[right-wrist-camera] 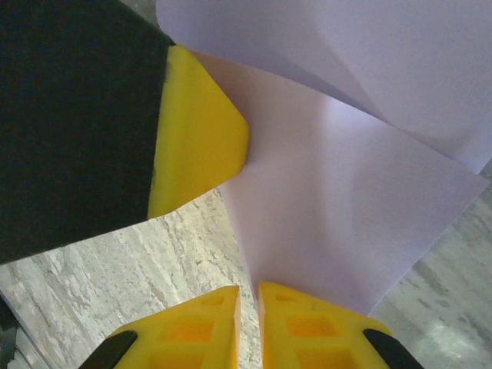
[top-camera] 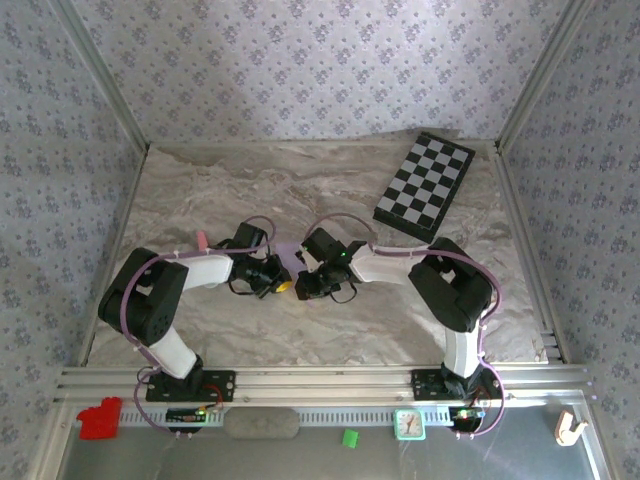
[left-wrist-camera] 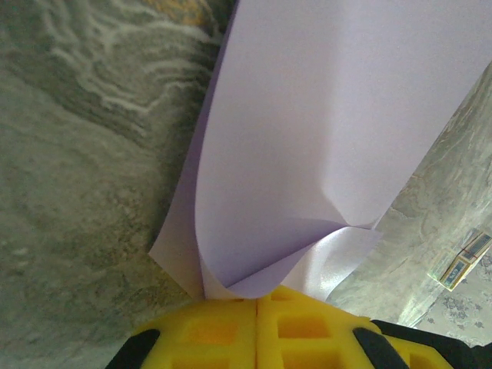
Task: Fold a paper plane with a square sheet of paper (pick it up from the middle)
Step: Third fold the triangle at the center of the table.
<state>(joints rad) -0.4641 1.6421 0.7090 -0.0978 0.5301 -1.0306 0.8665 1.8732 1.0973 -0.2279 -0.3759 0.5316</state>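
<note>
Left gripper [left-wrist-camera: 256, 329]: closed. Its two yellow fingers [left-wrist-camera: 311, 332] are pressed flat together, and the lower edge of the square sheet of paper [left-wrist-camera: 330, 115] comes out of the seam between them.
Right gripper [right-wrist-camera: 247, 327]: almost closed. The jaws stand a thin slit apart and a tapering corner of the sheet runs down behind the right-hand finger. It does not look pinched there, though the contact itself is hard to make out.
Gripper meeting: in the top view the two wrists face each other tip to tip. In the right wrist view, one yellow finger of the left gripper touches the sheet's face from the left.
Sheet: pale lilac, held by the left gripper. It is curled rather than flat, with one layer bent over another and a soft crease ending in a small dent near its lower edge.
Sheet's place: around the middle of the table [top-camera: 200, 200], just ahead of both arms.
Table: a marbled grey-beige surface shows beside and beneath the sheet.
Chequered board [top-camera: 425, 186]: lies at the far right corner, well apart from the sheet and the grippers.
</note>
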